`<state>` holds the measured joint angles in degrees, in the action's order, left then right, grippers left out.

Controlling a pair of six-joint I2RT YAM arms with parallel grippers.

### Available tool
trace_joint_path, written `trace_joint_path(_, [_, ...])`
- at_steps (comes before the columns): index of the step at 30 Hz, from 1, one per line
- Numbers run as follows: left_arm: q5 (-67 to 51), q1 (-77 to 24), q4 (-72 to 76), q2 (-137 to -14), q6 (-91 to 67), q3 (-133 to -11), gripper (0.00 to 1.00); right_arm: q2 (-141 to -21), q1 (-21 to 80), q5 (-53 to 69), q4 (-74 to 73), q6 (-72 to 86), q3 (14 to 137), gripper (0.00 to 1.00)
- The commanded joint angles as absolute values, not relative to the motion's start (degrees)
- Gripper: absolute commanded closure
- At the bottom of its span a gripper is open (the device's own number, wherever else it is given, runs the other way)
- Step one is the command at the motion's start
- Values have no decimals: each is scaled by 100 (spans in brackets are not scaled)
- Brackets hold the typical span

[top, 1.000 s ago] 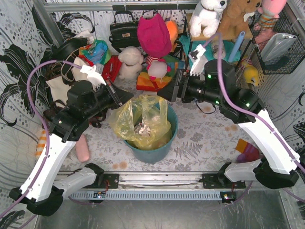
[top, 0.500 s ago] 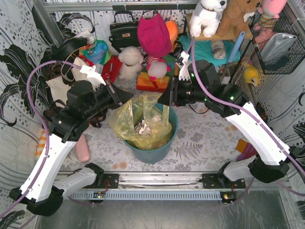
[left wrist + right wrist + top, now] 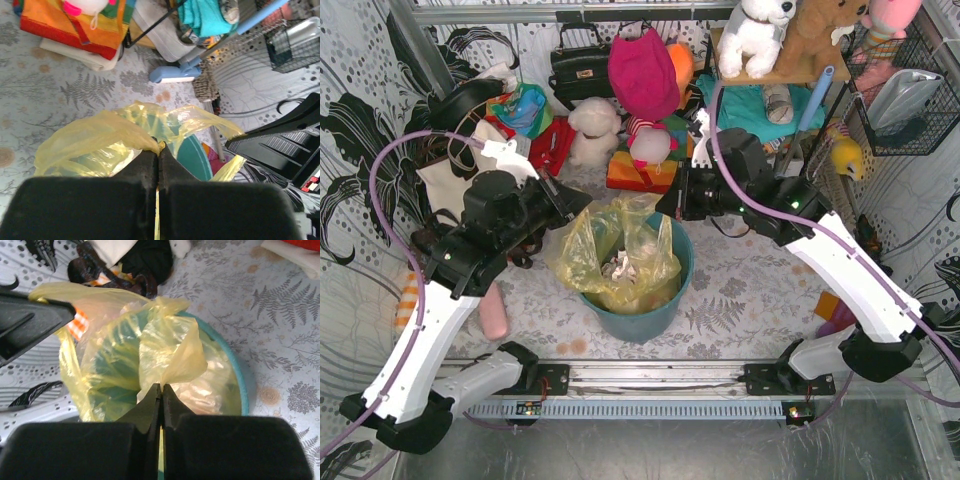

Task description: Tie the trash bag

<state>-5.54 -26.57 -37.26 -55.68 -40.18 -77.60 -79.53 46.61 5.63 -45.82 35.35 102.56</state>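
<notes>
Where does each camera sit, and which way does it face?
Top external: overhead, behind the bases, facing down; left arm and right arm flank the trash bag in the bucket.
Left wrist: on the left arm, facing along left fingers shut on the bag's rim.
Right wrist: likewise, right fingers shut on the opposite rim.
All three share bag and bucket.

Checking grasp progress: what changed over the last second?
The right arm swung its elbow left, toward the middle. The right gripper came down and closed on the right rim of the trash bag, and that side now looks pulled slightly toward it. The left gripper eased a little left. Both are shut on bag film. The bucket did not move, and the bag is still in it.
</notes>
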Motion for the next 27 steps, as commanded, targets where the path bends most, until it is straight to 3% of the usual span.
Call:
trace_joint_path(1, [86,-2597,-3599,-5528,-3825,-7529,100,-8010,4685,-57,-3836,3672,9831,100])
trace_joint_path(9, [343,-2342,-3434,-5904,-3611,-7387,100,-8237,4629,-290,-2312,3592,9161,100])
trace_joint_path(16, [173,-2050,-3129,-6377,-3437,-7675,100,-8407,4564,-276,-1882,3500,9251,100])
trace_joint_path(27, [-2031,-2029,-1647,-6128,-3319,-8098,100,-7555,4562,-370,-1786,3522,9455,100])
